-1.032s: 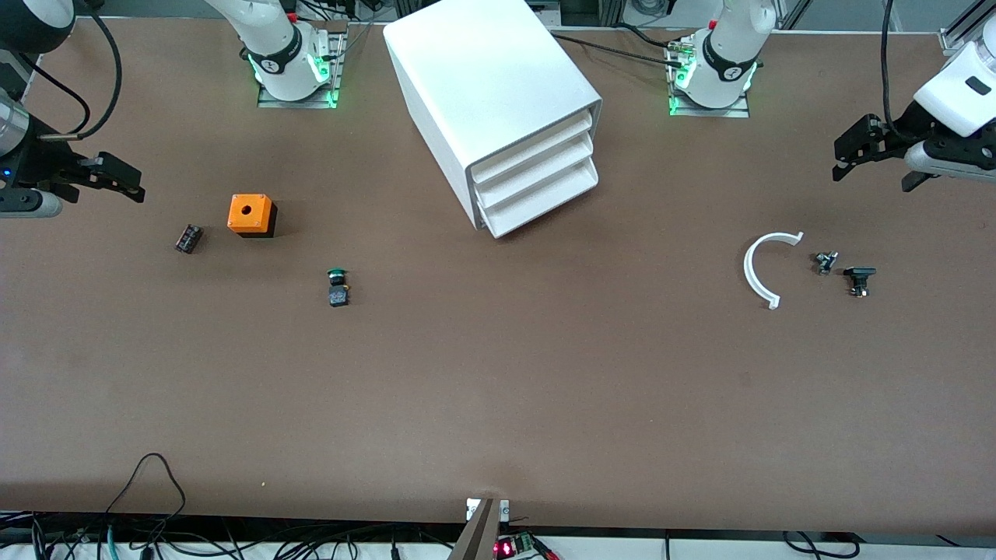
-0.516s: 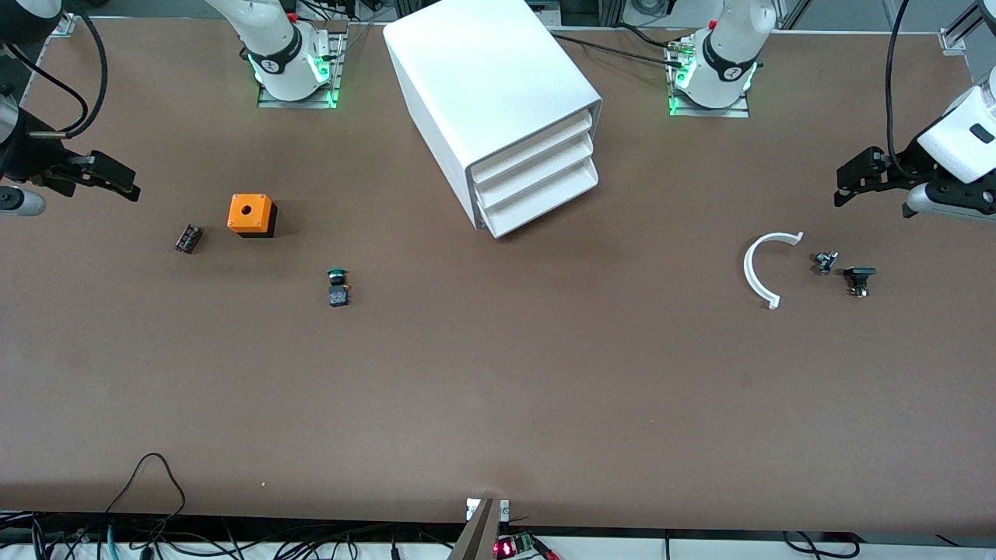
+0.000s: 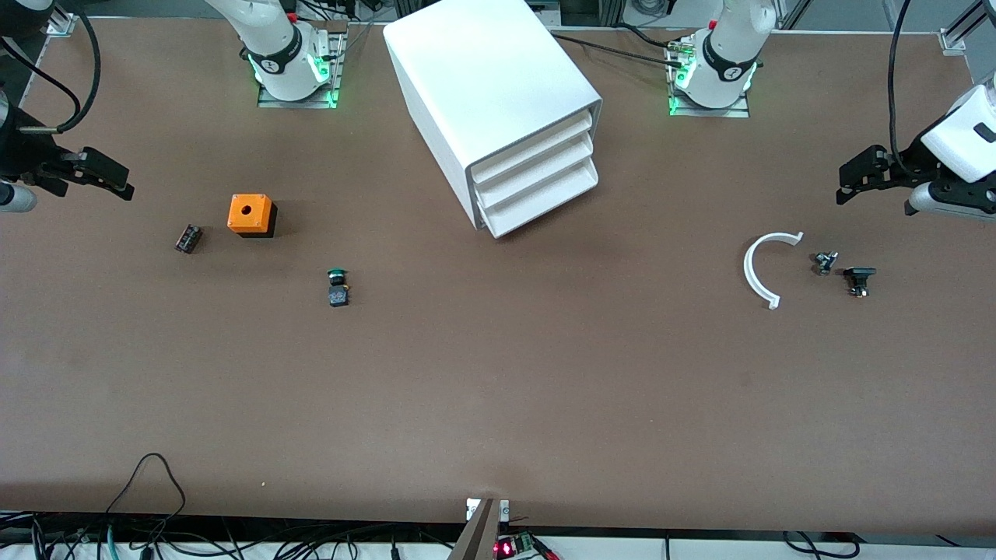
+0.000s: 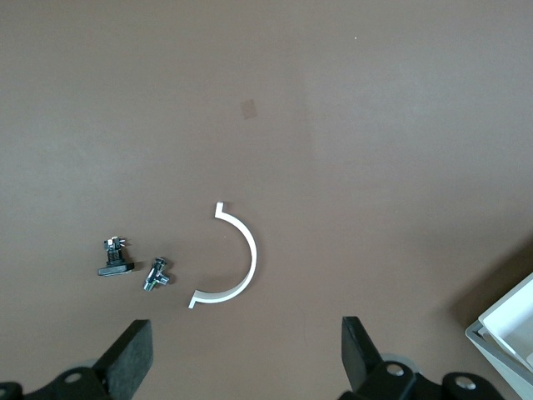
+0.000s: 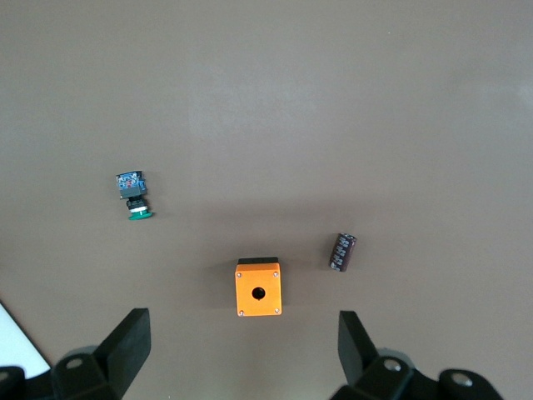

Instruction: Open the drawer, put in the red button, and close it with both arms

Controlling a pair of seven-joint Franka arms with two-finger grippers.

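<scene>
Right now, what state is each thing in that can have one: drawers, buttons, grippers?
Cabinet: all three drawers shut, including the middle drawer.
Green button: lying on its side on the table.
Red button: not visible.
Left gripper: open, empty.
Right gripper: open, empty.

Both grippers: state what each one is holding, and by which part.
Nothing is held. The left gripper hangs open above the white curved piece; the right gripper hangs open above the table near the orange box.
</scene>
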